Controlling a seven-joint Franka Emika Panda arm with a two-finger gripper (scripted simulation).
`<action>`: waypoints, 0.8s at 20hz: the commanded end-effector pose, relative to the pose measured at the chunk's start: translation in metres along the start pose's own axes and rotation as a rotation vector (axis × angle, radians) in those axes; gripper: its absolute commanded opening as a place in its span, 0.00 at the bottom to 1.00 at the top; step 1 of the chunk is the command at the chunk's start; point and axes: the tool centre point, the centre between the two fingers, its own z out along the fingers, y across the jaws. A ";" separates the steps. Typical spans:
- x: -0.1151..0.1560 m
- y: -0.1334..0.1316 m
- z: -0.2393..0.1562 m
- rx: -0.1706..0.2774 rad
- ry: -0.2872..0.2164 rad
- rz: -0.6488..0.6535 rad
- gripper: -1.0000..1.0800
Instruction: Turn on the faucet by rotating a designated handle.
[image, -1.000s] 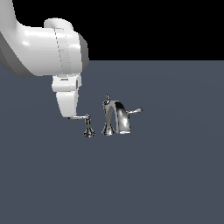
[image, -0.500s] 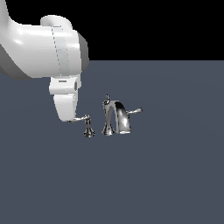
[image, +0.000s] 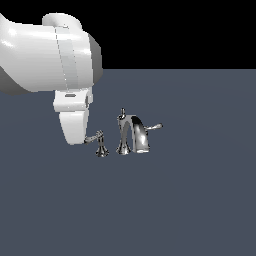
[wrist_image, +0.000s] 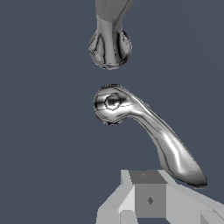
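Faucet (image: 134, 134) standing on dark table (image: 190, 200), near middle of scene. Handle (image: 98, 137) on own small pedestal just beside spout, toward the exterior view's left; lever roughly level, pointing toward arm (image: 50, 60). In wrist view, handle (wrist_image: 148, 131) seen from above, tip just beside pale finger (wrist_image: 148, 199); contact not confirmable. Jaws (image: 76, 134) low at lever's free end; released or clenched cannot be told. Second lever tip (image: 155, 127) visible past spout.
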 end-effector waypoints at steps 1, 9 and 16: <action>0.007 0.013 0.000 -0.010 0.005 0.005 0.00; 0.011 0.026 0.000 -0.010 0.002 -0.006 0.00; 0.042 0.039 -0.001 -0.012 0.004 -0.002 0.00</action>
